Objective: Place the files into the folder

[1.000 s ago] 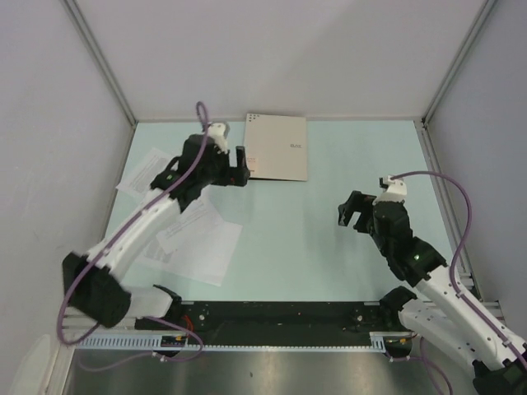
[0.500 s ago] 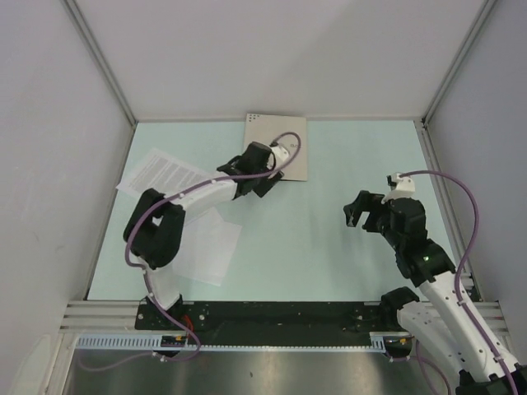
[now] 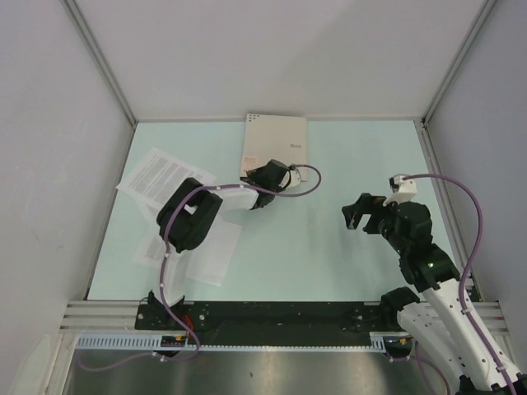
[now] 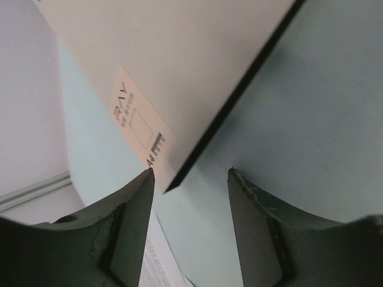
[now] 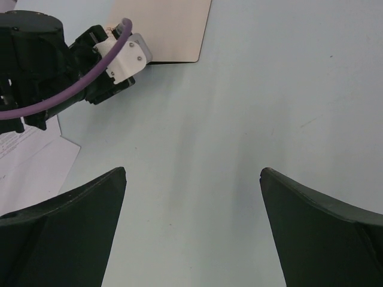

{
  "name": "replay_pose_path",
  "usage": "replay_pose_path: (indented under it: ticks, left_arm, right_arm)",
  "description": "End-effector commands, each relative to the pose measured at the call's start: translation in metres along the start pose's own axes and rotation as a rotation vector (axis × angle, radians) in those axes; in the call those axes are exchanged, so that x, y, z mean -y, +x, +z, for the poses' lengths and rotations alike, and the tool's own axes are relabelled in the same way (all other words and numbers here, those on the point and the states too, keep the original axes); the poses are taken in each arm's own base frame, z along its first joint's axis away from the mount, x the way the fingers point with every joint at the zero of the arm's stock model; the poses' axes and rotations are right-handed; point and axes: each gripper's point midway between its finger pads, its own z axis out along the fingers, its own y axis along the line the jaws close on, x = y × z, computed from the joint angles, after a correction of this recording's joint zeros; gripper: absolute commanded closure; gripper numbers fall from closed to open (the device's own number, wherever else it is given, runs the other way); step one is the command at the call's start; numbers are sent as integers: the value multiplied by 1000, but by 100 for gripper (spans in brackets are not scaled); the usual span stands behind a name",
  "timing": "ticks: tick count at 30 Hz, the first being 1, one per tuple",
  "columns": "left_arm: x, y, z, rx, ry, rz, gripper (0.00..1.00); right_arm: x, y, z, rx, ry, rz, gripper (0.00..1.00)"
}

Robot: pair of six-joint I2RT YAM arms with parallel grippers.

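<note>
While the closed folder lies at the counter's far edge, my left pincer brackets its near corner, part-spread: catch the cover only. Files lie left. Right pincer spread wide.

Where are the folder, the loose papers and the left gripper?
folder [image 3: 278, 144], top view, middle of its cover
loose papers [image 3: 156, 174], top view, the printed sheet
left gripper [image 4: 190, 173], left wrist view, between its fingertips

The whole table is overlooked from a fixed camera above and behind the arm bases. A corner of the folder is viewed at very close range by the left wrist camera. That folder and the left arm are also caught, from farther off, by the downward-facing right wrist camera
</note>
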Motion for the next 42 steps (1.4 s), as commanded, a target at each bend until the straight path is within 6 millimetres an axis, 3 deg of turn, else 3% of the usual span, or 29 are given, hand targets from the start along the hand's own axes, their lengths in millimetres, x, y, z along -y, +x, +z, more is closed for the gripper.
replay_pose_path:
  ticks: [1, 2, 9, 12, 13, 16, 20, 23, 24, 25, 26, 27, 28, 29, 30, 31, 32, 34, 39, 42]
  left_arm:
    - [-25, 0, 19, -43, -154, 42, 43]
    - [-34, 0, 21, -61, -191, 33, 45]
    - [-46, 0, 42, -132, -249, 21, 69]
    - [-54, -10, 41, -115, -230, -41, 87]
    - [-51, -11, 39, -123, -205, -48, 98]
    - [-54, -28, 25, -71, -134, -182, 100]
    - [-52, -35, -2, -43, -45, -321, 100]
    - [-57, -43, -37, 13, 16, -457, 100]
    - [-54, -45, -44, 26, 34, -489, 100]
    - [-34, -43, -50, 33, 97, -514, 100]
    - [-42, -52, -68, 90, 93, -547, 100]
    - [-39, -52, -75, 104, 99, -559, 100]
    - [-21, -47, -81, 98, 136, -581, 100]
    - [-26, -51, -94, 133, 138, -611, 100]
    - [-20, -51, -100, 145, 156, -633, 100]
    - [-1, -44, -104, 132, 193, -650, 100]
    - [-3, -49, -113, 169, 191, -676, 100]
    - [17, -45, -120, 171, 218, -689, 100]
    - [49, -50, -142, 203, 288, -734, 100]
    - [69, -60, -154, 226, 332, -737, 100]
  right_arm:
    - [-4, -13, -3, 52, -20, -3, 0]
    - [-5, -13, -3, 54, -23, -3, 0]
    - [-2, -14, -5, 69, -11, 5, 0]
    - [2, -14, -2, 67, 15, 12, 0]
    - [3, -12, 0, 60, 19, 15, 0]
    - [7, -6, 10, 27, 49, 45, 0]
    - [3, 5, 29, -31, 44, 107, 0]
    - [1, 4, 49, -45, 37, 172, 0]
    - [-7, 4, 53, -59, -7, 214, 0]
    - [-10, -5, 59, -32, -29, 236, 0]
    - [0, -5, 69, -41, -5, 272, 0]
    - [-3, -7, 72, -47, -40, 306, 0]
    - [-5, -21, 79, -6, -70, 352, 0]
    - [0, -23, 89, -5, -76, 381, 0]
    - [-6, -30, 94, -3, -117, 394, 0]
    - [-11, -41, 99, 27, -148, 402, 0]
    - [-11, -38, 109, 7, -153, 408, 0]
    - [-19, -55, 116, 40, -193, 410, 0]
    - [-28, -64, 135, 19, -220, 437, 0]
    - [-29, -71, 135, 42, -214, 425, 0]
